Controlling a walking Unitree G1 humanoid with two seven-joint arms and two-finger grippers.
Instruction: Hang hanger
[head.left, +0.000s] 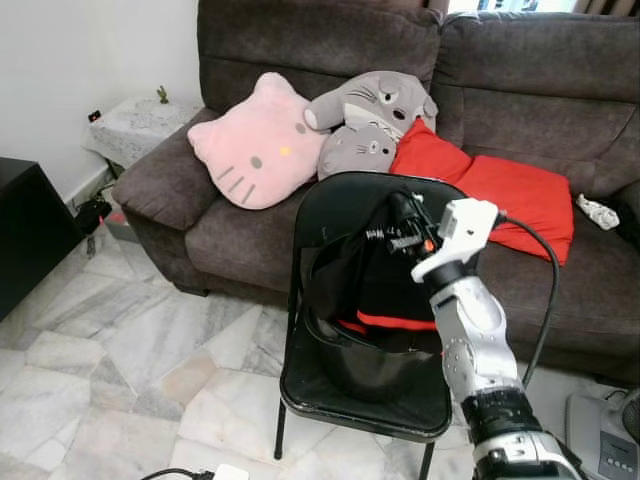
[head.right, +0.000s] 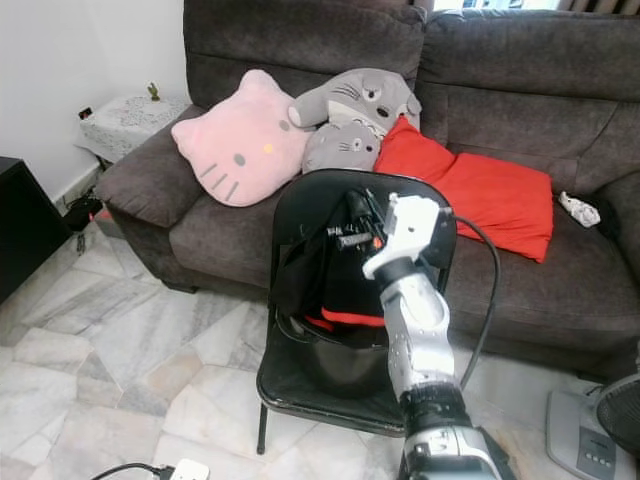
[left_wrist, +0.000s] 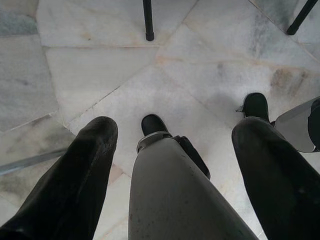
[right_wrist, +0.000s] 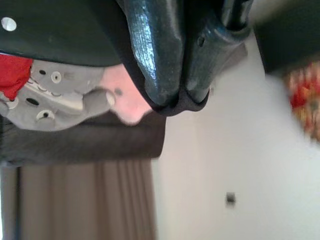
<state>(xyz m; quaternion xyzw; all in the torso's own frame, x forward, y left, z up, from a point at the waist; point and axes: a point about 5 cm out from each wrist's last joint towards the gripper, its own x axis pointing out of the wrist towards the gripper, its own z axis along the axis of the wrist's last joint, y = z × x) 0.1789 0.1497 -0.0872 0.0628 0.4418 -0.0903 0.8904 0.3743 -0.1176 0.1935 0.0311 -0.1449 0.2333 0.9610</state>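
Note:
A black garment with a red stripe hangs in front of the back of a black folding chair and pools in a black tub on its seat. My right gripper is raised at the top of the chair back, above the garment. In the right wrist view its fingertips are pressed together on a thin black edge. I cannot tell whether that edge is cloth or hanger; no hanger can be made out among the folds. My left gripper hangs low and open, pointing at the marble floor beside my own leg.
Behind the chair stands a dark brown sofa with a pink cat cushion, grey plush toys and red cushions. A black cabinet is at the left, a fan base at the lower right, and a power strip lies on the floor.

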